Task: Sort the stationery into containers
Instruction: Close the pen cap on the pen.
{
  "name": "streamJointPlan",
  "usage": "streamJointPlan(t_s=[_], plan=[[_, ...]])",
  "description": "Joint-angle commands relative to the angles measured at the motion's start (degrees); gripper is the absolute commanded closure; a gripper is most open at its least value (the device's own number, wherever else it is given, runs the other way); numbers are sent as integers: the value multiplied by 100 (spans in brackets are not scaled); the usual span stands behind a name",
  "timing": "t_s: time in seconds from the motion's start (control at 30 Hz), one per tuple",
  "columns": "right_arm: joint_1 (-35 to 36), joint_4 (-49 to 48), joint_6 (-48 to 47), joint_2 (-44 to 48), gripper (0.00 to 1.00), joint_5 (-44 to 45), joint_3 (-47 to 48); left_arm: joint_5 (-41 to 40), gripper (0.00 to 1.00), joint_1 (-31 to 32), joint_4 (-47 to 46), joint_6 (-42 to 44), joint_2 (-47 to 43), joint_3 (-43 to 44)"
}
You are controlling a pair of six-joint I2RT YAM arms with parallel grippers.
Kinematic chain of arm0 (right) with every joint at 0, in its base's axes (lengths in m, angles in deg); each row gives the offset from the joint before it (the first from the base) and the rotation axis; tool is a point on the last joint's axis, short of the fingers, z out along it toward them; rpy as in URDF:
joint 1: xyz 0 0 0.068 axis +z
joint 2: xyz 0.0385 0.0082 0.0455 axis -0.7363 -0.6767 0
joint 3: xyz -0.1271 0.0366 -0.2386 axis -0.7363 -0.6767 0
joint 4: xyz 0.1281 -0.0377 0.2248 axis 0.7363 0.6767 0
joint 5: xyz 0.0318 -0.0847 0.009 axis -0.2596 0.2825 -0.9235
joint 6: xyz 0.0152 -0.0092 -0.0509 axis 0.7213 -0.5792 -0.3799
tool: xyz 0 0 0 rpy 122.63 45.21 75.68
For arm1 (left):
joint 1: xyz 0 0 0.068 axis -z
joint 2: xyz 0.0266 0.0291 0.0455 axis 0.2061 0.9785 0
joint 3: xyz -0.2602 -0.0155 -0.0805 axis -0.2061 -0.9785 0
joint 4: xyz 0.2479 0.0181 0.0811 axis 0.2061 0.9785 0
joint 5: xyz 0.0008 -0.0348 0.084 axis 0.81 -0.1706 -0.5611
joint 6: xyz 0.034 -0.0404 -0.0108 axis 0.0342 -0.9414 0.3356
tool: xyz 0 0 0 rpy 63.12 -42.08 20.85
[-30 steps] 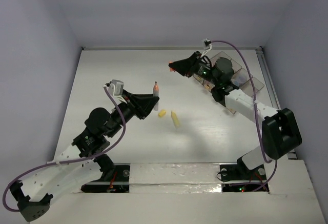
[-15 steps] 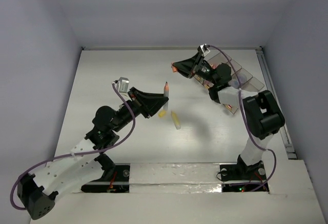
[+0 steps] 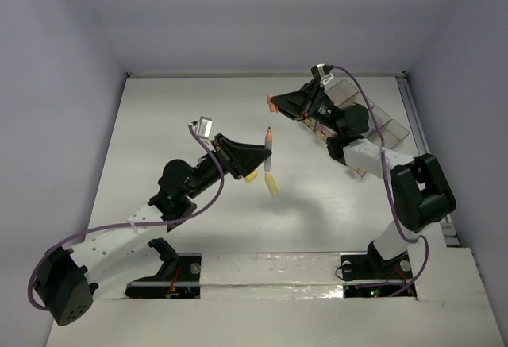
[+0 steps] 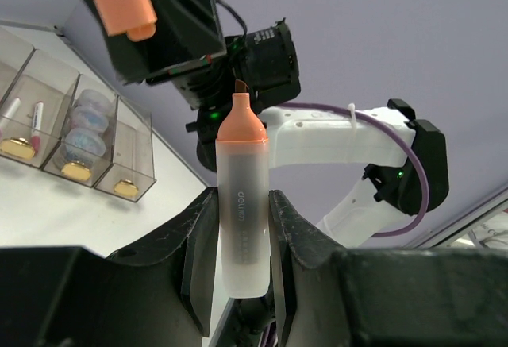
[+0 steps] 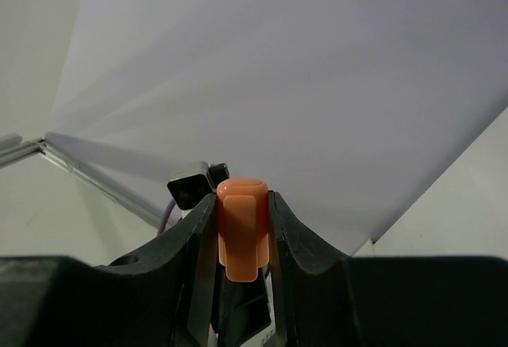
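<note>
Step in hand, as judged: recapping the orange highlighter (image 4: pixel 240 204) ahead of binning. Gripping the frosted barrel low down in the left jaws, closed against both sides of it, and presenting it upright, bare chisel tip uppermost, above the tabletop (image 3: pixel 159 125). Pinching the orange cap (image 5: pixel 240 228) in the right jaws, closed snugly on its flanks, up in the air, well apart from the tip and beyond it toward the back wall.

Doing it well: lining up cap bore and tip on one axis before closing the gap; approaching slowly and straight; pressing along the barrel only, avoiding any off-axis push likely to tilt the barrel in the grip or smear ink on the cap rim. Facing of the cap's open end: not determinable from these views; verifying first.

Appearance: translucent white barrel carrying small dark lettering, orange collar tapering to a dark-edged tip; cap plain orange with a flat clip. Sitting in the containers: two round tins (image 4: pixel 83 121) and thin pens (image 4: pixel 24 121). Lying on the tabletop beneath: two yellow pieces (image 3: pixel 271 185).
</note>
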Motion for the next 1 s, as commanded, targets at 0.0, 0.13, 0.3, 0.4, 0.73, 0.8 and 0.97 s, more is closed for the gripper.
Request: streamJointPlan(t_s=[0.0, 0.13, 0.3, 0.4, 0.73, 0.8, 0.97], plan=[[130, -2407, -233, 140, 81, 114, -72, 110, 100, -44, -754, -203, 46, 41], [235, -2416, -312, 157, 80, 123, -125, 110, 100, -105, -1009, -440, 142, -46], [236, -2407, -426, 298, 80, 167, -160, 181, 100, -167, -1194, -678, 221, -143], [236, -2407, -461, 368, 80, 193, -195, 163, 100, -167, -1256, -757, 239, -213], [402, -2407, -497, 360, 79, 255, -239, 163, 100, -167, -1353, -819, 388, -266], [403, -2407, -532, 360, 79, 255, -239, 154, 100, -219, -1361, -792, 415, -231], [508, -2407, -593, 360, 79, 255, -265, 225, 100, -219, -1467, -792, 520, -196]])
